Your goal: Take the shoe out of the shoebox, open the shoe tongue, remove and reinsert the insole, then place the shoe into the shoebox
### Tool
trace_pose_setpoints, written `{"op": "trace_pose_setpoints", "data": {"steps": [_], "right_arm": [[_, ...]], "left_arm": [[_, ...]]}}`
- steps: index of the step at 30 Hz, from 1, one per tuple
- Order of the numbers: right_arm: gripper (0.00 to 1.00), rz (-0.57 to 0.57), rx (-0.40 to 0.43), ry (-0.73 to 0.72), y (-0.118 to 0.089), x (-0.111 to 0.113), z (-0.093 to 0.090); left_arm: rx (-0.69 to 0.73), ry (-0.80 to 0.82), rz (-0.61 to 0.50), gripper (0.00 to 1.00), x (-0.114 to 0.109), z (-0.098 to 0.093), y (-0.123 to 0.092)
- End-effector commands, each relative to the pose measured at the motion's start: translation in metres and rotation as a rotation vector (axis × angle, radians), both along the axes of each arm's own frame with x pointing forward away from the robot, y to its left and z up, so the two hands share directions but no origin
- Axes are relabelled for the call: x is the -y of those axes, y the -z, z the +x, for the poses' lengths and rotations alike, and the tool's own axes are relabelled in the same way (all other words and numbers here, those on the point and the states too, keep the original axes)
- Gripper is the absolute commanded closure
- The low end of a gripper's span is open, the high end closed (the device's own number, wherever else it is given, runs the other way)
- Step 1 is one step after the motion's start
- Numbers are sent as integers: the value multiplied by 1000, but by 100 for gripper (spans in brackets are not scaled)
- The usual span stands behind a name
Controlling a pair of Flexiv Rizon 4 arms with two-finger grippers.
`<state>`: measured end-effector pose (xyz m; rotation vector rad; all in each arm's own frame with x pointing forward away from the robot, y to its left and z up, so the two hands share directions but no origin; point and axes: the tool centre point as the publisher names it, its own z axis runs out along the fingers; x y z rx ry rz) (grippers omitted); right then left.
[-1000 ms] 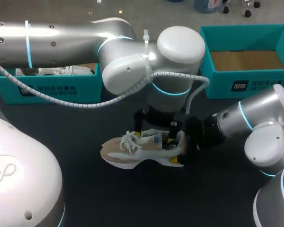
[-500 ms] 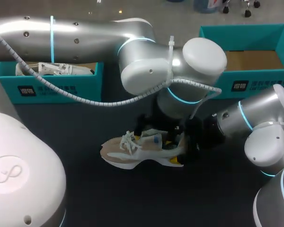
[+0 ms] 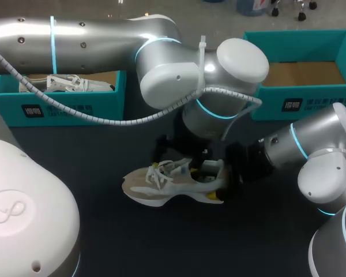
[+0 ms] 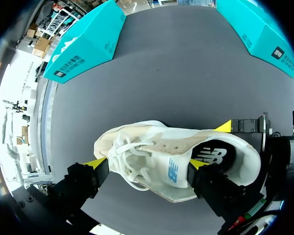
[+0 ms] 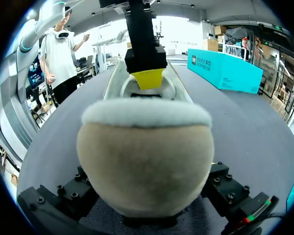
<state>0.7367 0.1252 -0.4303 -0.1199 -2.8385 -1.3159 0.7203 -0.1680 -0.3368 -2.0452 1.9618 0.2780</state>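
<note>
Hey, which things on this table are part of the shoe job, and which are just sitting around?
Job: shoe on the table, its dark insole, empty shoebox (likely its box).
Lying about, probably: second shoebox, white shoe inside it.

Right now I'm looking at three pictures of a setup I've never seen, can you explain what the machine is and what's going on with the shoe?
It is a two-armed robot at a dark table. One picture looks down from above; the two round ones come from a camera on each wrist. A beige and white shoe stands on the table, in front of two teal boxes: the left shoebox holds another shoe, the right shoebox looks empty. The right gripper clamps the shoe's heel between its fingers. The left gripper hangs over the shoe, fingers open, one yellow tip dipping into its opening.
</note>
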Motion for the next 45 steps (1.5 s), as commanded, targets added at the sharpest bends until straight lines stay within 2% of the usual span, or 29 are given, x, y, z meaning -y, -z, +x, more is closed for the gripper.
{"op": "trace_pose_setpoints", "data": {"steps": [1, 2, 3, 4, 5, 17, 30, 40, 45], "right_arm": [[100, -5, -1, 2, 6, -1, -2], [100, -5, -1, 2, 6, -1, -2], [100, -5, -1, 2, 6, -1, -2], [100, -5, -1, 2, 6, -1, -2], [100, -5, -1, 2, 6, -1, -2], [100, -5, -1, 2, 6, -1, -2], [100, -5, -1, 2, 6, -1, -2], [100, -5, -1, 2, 6, -1, -2], [100, -5, -1, 2, 6, -1, -2]], "left_arm": [[24, -72, -50, 33, -15, -9, -7], [25, -73, -52, 55, -16, -9, -8], [19, -74, -71, 69, -16, -9, -8], [16, -76, -87, 89, -17, -9, -9], [15, -73, -92, 100, -17, -9, -9], [13, -93, -192, 100, -20, -10, -18], [51, -106, -372, 100, -52, -3, -41], [51, -176, -382, 100, -83, -1, -37], [26, -196, -348, 100, -90, -3, -25]]}}
